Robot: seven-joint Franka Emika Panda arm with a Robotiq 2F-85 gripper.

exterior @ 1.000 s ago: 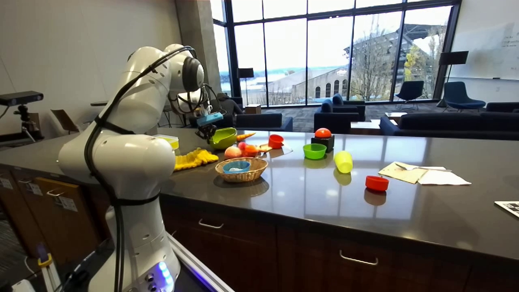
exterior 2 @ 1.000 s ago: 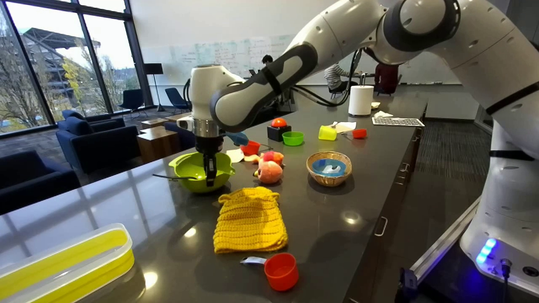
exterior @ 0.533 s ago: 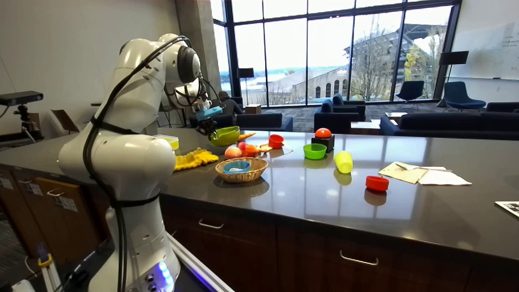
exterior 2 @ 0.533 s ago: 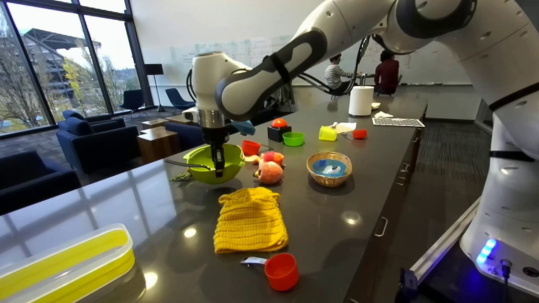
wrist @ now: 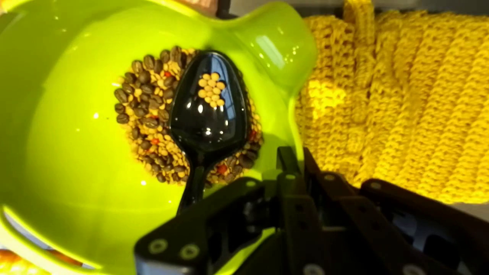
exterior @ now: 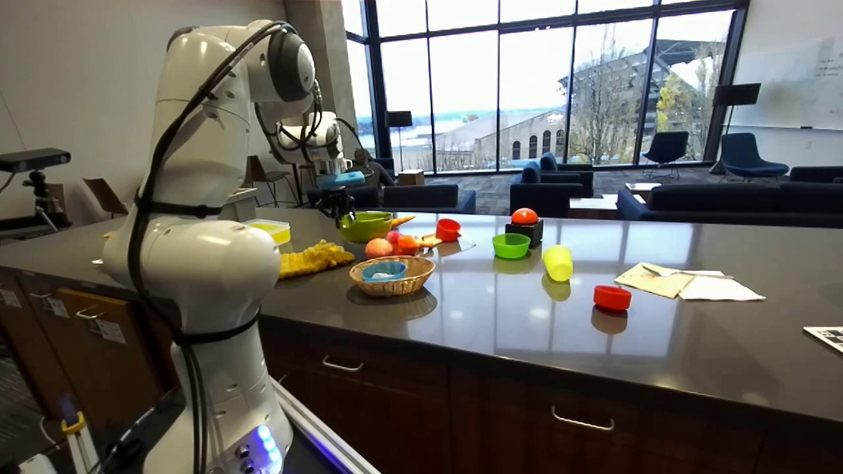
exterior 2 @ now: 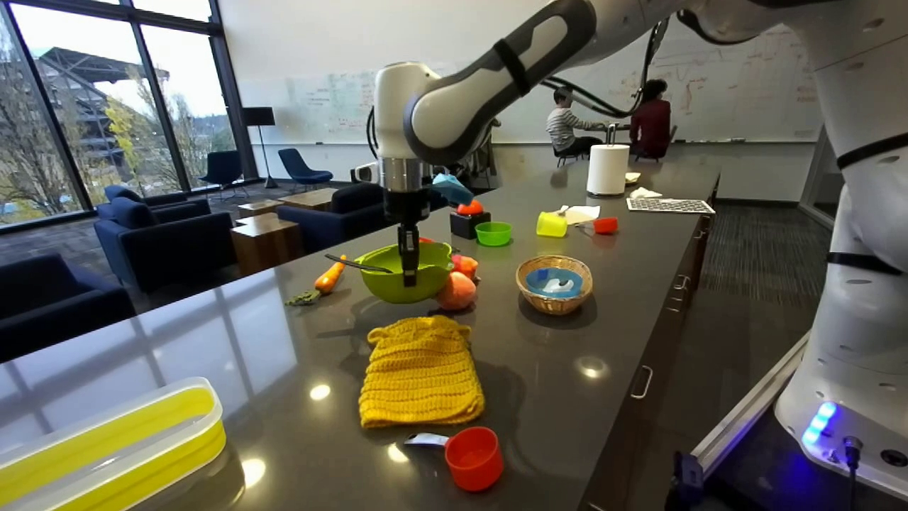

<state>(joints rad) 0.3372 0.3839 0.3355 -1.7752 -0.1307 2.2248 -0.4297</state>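
My gripper (wrist: pixel 300 156) is shut on the rim of a lime-green bowl (wrist: pixel 76 114), one finger inside and one outside the wall. Coffee beans and small pale grains (wrist: pixel 147 101) lie at the bowl's bottom. A black spoon (wrist: pixel 208 130) rests on them, a few pale pellets in its scoop; its handle sticks out over the far rim in an exterior view. Seen there, the bowl (exterior 2: pixel 394 284) appears raised a little off the counter beneath my gripper (exterior 2: pixel 409 277), its shadow apart from it. A yellow knitted cloth (wrist: pixel 401 107) shows just beyond the outer finger.
Beside the bowl sit peach-coloured plush toys (exterior 2: pixel 457 291) and a carrot (exterior 2: pixel 330 278). A wicker basket (exterior 2: pixel 557 305) holds a blue dish. A red measuring cup (exterior 2: pixel 474 458) and a yellow-and-clear tray (exterior 2: pixel 202 419) stand nearer that camera. Further along are a green cup (exterior: pixel 511 247) and a red-topped button (exterior: pixel 525 217).
My gripper and the gripped bowl have risen and shifted toward the plush toys. The bowl tipped midway and now looks more level. The carrot has come into view beside it.
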